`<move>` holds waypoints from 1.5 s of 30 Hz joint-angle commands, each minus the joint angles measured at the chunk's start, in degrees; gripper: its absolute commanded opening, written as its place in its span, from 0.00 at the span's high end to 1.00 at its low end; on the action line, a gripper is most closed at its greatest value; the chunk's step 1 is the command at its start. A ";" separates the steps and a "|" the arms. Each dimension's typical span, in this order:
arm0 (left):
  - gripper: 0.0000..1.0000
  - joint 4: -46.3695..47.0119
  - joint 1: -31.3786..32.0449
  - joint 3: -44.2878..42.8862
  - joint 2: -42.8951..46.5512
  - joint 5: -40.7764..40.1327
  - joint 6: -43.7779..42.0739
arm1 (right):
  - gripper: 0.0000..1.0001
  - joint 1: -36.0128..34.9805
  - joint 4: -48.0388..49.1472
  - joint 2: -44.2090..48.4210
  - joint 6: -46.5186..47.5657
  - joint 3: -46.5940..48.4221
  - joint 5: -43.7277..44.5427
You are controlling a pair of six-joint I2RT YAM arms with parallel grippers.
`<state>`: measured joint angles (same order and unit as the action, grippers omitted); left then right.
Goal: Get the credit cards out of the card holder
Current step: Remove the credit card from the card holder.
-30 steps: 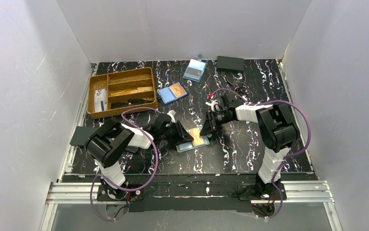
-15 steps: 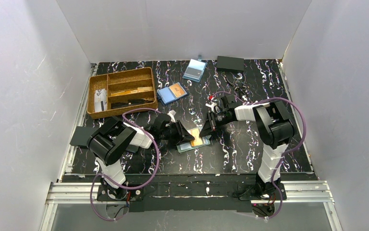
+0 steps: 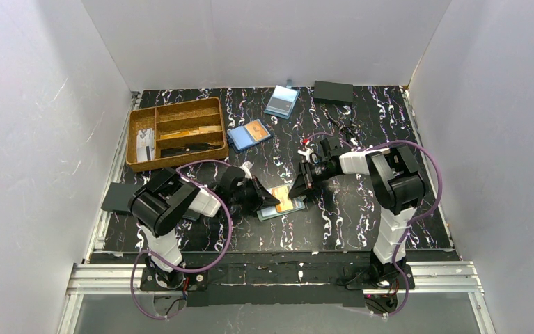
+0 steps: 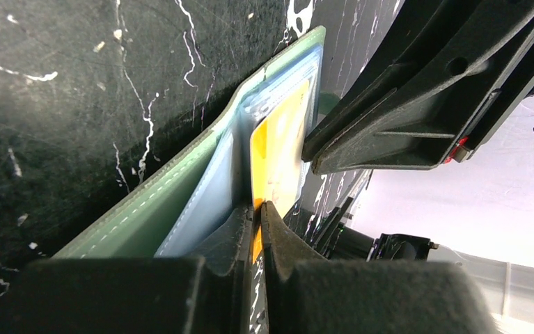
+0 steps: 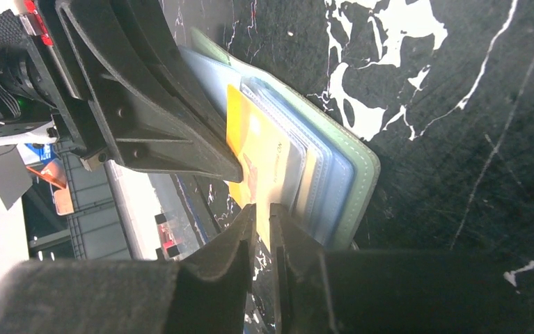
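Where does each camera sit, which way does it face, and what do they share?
Top external: above and behind, looking down at the table; both arms show.
Left wrist: looking along the left hand at the card holder; own fingers show.
Right wrist: opposite side, along the right hand at that holder; own fingers show.
Shared: both wrist views see the yellow card and the other hand.

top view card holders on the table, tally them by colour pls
teal-green card holder: 1
bright blue card holder: 1
pale-blue card holder: 1
total: 3
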<state>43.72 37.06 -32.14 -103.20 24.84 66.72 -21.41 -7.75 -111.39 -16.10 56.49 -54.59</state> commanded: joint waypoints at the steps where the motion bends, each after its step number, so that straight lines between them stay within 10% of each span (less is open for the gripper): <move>1: 1.00 -1.45 -0.67 2.43 0.73 0.03 -1.59 | 0.77 -0.90 -3.61 -2.47 4.25 1.34 9.18; 27: 1.00 -1.10 -5.41 8.34 8.28 6.01 -6.05 | 0.71 -0.39 -6.29 -2.02 7.38 2.32 14.58; 45: 1.00 -6.08 -8.54 10.95 23.37 7.82 -10.78 | 0.64 -0.23 -8.30 4.45 17.49 3.46 1.10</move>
<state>40.14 28.82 -21.80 -85.27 31.73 58.61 -22.17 -14.48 -109.84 -5.30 59.48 -53.28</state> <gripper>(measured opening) 0.011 0.345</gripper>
